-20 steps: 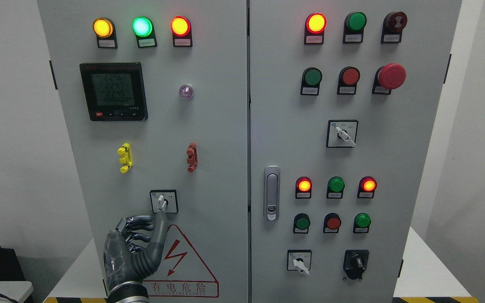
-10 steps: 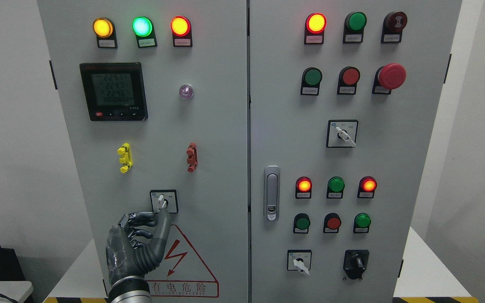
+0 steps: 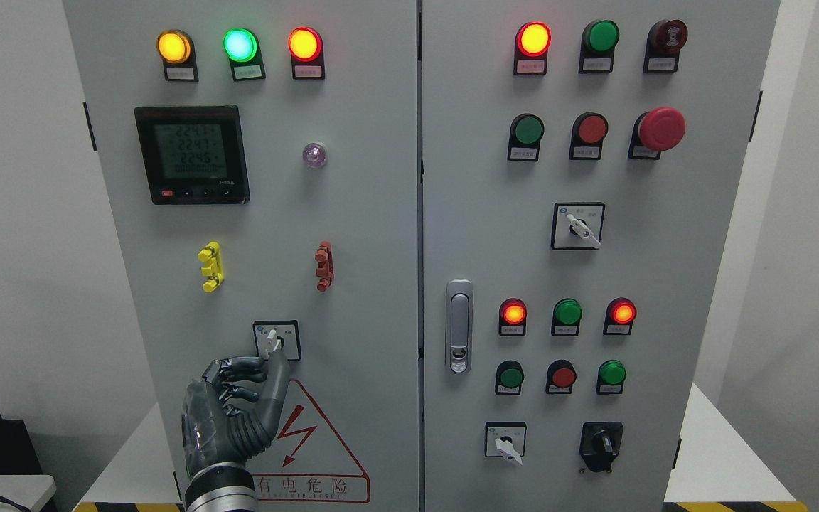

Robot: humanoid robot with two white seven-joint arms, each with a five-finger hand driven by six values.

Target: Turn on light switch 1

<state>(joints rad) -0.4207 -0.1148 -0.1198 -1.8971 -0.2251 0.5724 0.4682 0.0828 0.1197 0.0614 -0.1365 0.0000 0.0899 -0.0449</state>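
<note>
A small rotary switch (image 3: 276, 340) with a white knob sits in a black-framed plate low on the left cabinet door (image 3: 352, 213); its knob points up, tilted slightly left. My left hand (image 3: 239, 409) rises from the bottom edge just below it. The fingers (image 3: 228, 380) are curled toward the palm, while one longer digit reaches up so its tip lies at the switch plate's lower edge. Nothing is grasped. My right arm does not show.
The left door also carries three lit lamps (image 3: 239, 44), a digital meter (image 3: 191, 154), yellow (image 3: 210, 267) and red (image 3: 323, 266) clips and a red warning triangle (image 3: 306, 441). The right door (image 3: 665, 284) has a latch handle (image 3: 458, 326), lamps, push buttons, a red mushroom button (image 3: 660, 129) and more rotary switches.
My left hand has shifted slightly right and a little higher, with the fingers curling tighter under the switch. The knob's position looks the same.
</note>
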